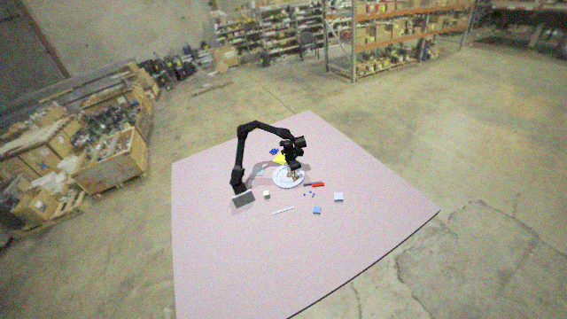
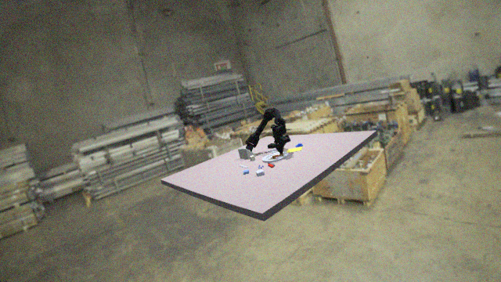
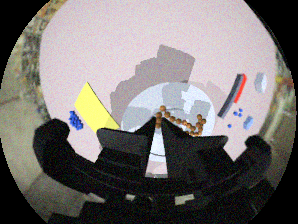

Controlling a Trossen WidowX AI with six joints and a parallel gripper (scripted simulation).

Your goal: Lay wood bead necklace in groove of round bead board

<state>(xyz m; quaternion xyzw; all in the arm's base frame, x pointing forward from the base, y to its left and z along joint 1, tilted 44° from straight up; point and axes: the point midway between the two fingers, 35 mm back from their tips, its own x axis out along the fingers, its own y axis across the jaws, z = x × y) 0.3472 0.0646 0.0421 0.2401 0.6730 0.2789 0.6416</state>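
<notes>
The wood bead necklace (image 1: 293,176) (image 3: 185,123) is a string of brown beads. My gripper (image 1: 292,170) (image 3: 158,119) is shut on its beads, and the rest of the string trails to the right in the wrist view, over the board. The round bead board (image 1: 279,182) (image 2: 266,160) (image 3: 136,99) is pale, with a thin ring-shaped groove. The gripper is low over the board. The fingers hide the near part of the board in the wrist view, and I cannot tell which beads touch it.
A yellow piece (image 1: 279,159) (image 3: 92,107) and a blue cluster (image 1: 274,151) (image 3: 75,120) lie beside the board. On its other side are a red and dark tool (image 1: 317,184) (image 3: 240,89), small blue beads, a blue block (image 1: 317,210) and a pale block (image 1: 338,197). A white stick (image 1: 283,210) lies farther off.
</notes>
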